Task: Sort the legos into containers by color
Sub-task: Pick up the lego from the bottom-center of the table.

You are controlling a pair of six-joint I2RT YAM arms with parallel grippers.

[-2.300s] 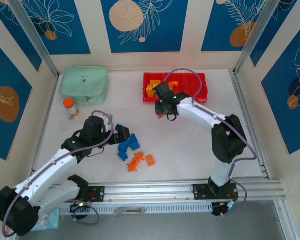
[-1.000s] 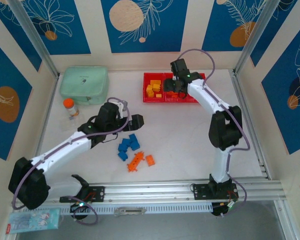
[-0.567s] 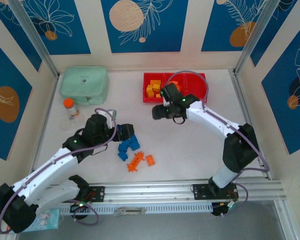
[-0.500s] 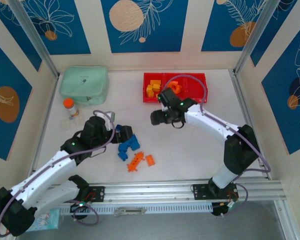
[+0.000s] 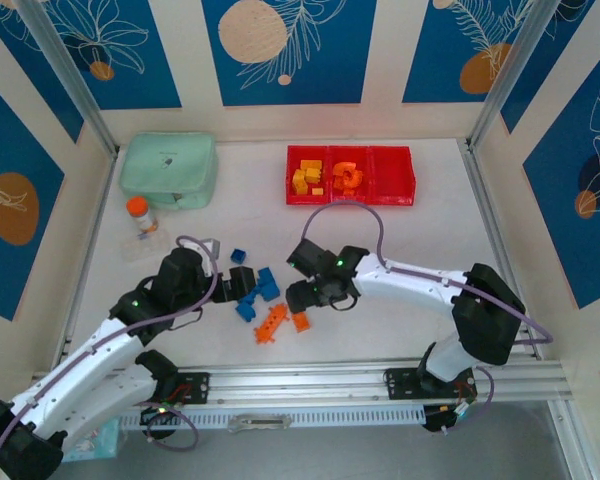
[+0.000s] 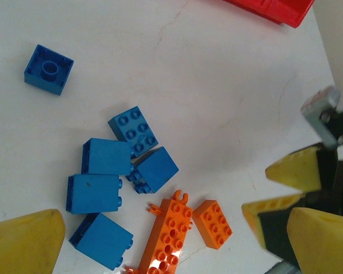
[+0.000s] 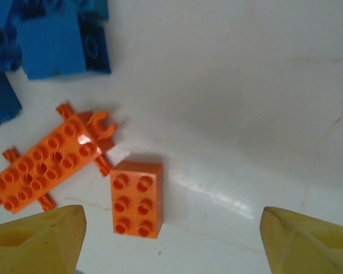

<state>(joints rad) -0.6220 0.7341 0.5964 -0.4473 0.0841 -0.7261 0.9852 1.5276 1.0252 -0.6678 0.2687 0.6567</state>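
Currently, overhead: bins (image 5: 392, 178) sit at 12 o'clock on the worktop (image 5: 430, 235). Yellow legos (image 5: 305, 180) are in the left bin, orange arches (image 5: 348, 176) in the middle one. Loose legos lie at 7 o'clock from centre, between the hands.

Right hand (image 5: 302, 298) hangs over the orange brick (image 5: 300, 321); spread unclear from above. The right wrist view settles it: fingers (image 7: 37, 240) wide apart, nothing pinched. The brick lies flat between them, nearer the 7 o'clock finger. The orange plate (image 7: 51, 162) is just beside it at 10 o'clock; contact cannot be told.

Left hand (image 5: 235, 283) is at 9 o'clock of the blue bricks (image 5: 260, 292), partly covering them overhead. The left wrist view shows five clustered, one lone blue brick (image 6: 48, 69) well apart at 11 o'clock. Left fingers (image 6: 26, 240) spread, gripping nothing.
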